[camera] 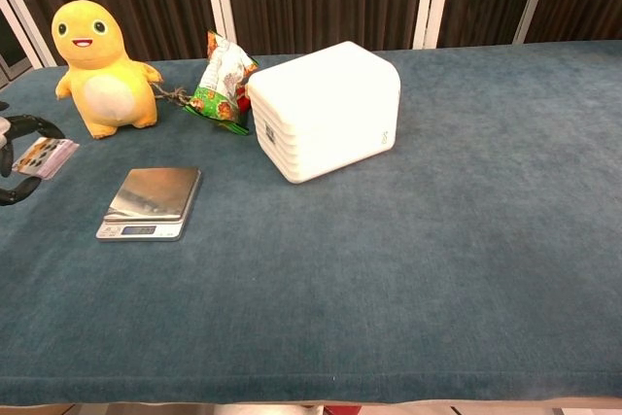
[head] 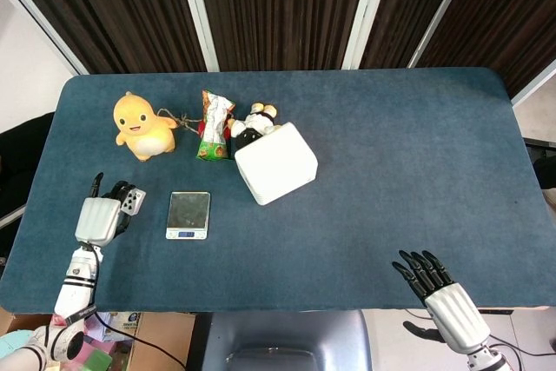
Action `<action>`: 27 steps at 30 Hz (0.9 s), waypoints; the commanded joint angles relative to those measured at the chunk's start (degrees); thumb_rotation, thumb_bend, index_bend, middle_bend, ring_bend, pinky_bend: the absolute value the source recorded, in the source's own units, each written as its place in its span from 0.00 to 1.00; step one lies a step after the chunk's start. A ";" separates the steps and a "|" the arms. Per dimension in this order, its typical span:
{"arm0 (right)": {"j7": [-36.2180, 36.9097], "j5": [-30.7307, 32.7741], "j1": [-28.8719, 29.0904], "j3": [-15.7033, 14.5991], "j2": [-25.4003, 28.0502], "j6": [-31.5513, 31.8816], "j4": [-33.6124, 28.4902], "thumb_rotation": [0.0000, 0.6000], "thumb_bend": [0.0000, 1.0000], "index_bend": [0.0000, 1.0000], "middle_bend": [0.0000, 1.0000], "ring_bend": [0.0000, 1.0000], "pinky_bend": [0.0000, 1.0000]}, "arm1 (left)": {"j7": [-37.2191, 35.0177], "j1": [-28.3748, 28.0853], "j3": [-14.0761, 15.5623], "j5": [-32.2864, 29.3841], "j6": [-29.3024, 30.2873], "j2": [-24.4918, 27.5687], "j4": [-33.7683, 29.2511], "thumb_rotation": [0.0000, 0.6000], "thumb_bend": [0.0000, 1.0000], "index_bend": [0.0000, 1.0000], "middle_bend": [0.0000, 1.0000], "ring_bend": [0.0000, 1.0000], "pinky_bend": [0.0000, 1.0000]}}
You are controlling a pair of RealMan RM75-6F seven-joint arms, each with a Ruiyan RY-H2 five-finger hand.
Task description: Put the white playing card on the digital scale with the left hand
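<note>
Nearest the robot, the right hand hangs off the front edge of the counter, far to the right of the digital scale, with its fingers spread and nothing in them; only the head view shows it. The left hand sits just left of the scale, pinching the white playing card at its fingertips. The chest view catches only those dark fingers at the frame edge and shows the card lifted above the blue cloth, level with the scale's steel plate.

Beyond the scale stand a white box, a yellow plush toy and a snack packet. A small black-and-white plush behind the box shows in the head view alone. No writing is legible anywhere. Dark curtains with white frames close the room behind.
</note>
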 commanded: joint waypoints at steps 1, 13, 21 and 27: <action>-0.01 -0.01 0.02 -0.04 0.00 -0.08 -0.03 1.00 0.16 0.00 0.00 0.00 0.00 | 3.02 -1.17 -0.33 1.57 1.60 -0.49 -3.49 1.00 0.61 0.97 0.98 0.55 0.00; 1.28 -0.35 0.08 -0.17 0.60 0.61 0.05 1.00 0.16 0.00 0.00 0.00 0.00 | 16.62 -4.18 0.34 2.20 -0.27 -4.20 -8.34 1.00 0.61 0.91 0.93 0.52 0.00; 1.54 -0.35 0.07 -0.17 0.64 0.71 0.09 1.00 0.16 0.00 0.00 0.00 0.00 | 16.62 -4.22 0.84 0.37 -3.45 -3.11 -11.12 1.00 0.46 0.39 0.35 0.18 0.00; 1.53 -0.23 -0.04 -0.14 0.65 0.80 -0.05 1.00 0.16 0.00 0.00 0.00 0.00 | 16.81 -4.32 0.67 -0.85 -4.62 -2.91 -12.28 1.00 0.41 0.13 0.10 0.00 0.00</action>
